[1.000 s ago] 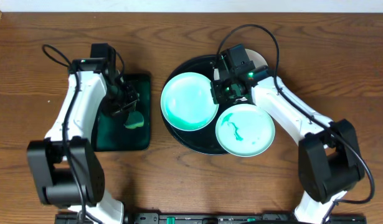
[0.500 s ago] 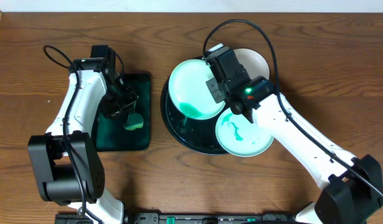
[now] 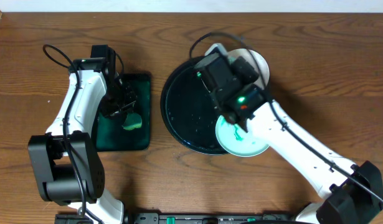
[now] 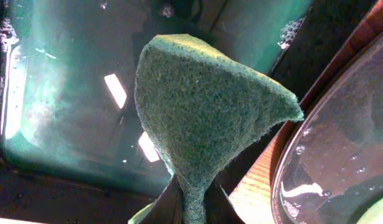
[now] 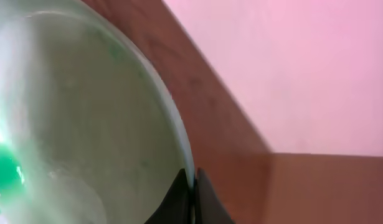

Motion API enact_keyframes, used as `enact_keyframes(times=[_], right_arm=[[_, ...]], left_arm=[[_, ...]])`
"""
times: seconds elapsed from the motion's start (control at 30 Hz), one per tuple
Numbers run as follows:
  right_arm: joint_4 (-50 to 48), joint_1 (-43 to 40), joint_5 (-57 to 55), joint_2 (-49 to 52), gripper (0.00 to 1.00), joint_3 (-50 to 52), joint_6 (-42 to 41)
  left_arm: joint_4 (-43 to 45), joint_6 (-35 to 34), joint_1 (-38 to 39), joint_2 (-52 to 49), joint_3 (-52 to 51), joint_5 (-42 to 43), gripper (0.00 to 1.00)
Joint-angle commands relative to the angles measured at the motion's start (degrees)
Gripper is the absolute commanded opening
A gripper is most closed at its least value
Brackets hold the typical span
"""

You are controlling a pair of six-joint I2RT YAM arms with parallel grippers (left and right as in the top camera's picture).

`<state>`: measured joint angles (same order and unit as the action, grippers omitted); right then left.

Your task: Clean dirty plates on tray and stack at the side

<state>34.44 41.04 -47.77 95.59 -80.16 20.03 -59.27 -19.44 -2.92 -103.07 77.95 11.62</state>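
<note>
The black round tray (image 3: 185,112) lies mid-table with wet streaks on its bare left half. My right gripper (image 5: 192,190) is shut on the rim of a pale mint plate (image 5: 73,124), which has a green smear at its lower left. It is lifted and tipped on edge over the tray's back right, so only a sliver of the plate (image 3: 216,48) shows overhead. A second mint plate (image 3: 238,140) with green smears rests on the tray's front right, partly under the arm. A white plate (image 3: 258,62) sits behind. My left gripper (image 4: 192,208) is shut on a green sponge (image 4: 203,106).
The sponge (image 3: 133,121) hangs over a dark green rectangular tray (image 3: 110,140) left of the black tray. In the left wrist view the green tray (image 4: 60,93) shines wet, and the black tray's rim (image 4: 278,180) shows at right. Bare wood surrounds both.
My right gripper has lifted the mint plate off the tray's left half and tipped it up on edge toward the back. The left arm and sponge have not moved.
</note>
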Motion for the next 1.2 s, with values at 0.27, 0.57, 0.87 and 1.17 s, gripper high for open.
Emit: enact_keyframes(times=[0.27,0.57,0.87,1.17], right_arm=[[-4.09,9.99,-23.39,-1.51,0.01,-0.28,16.41],[-4.11,10.58,-24.0,-1.51,0.01,-0.28,16.44],[-4.83,9.9,-17.75,-1.07,0.01,-0.28,13.62],[-6.25,13.79,-20.85,-0.57,0.01,-0.28,8.59]], left_arm=[[-0.02,0.35,-0.31,-0.07,-0.66,-0.79,0.07],[-0.02,0.37,-0.31,-0.07,-0.66,-0.76,0.07],[0.0,0.35,-0.31,-0.07,-0.66,-0.76,0.07],[-0.15,0.37,-0.28,-0.07,-0.66,-0.76,0.07]])
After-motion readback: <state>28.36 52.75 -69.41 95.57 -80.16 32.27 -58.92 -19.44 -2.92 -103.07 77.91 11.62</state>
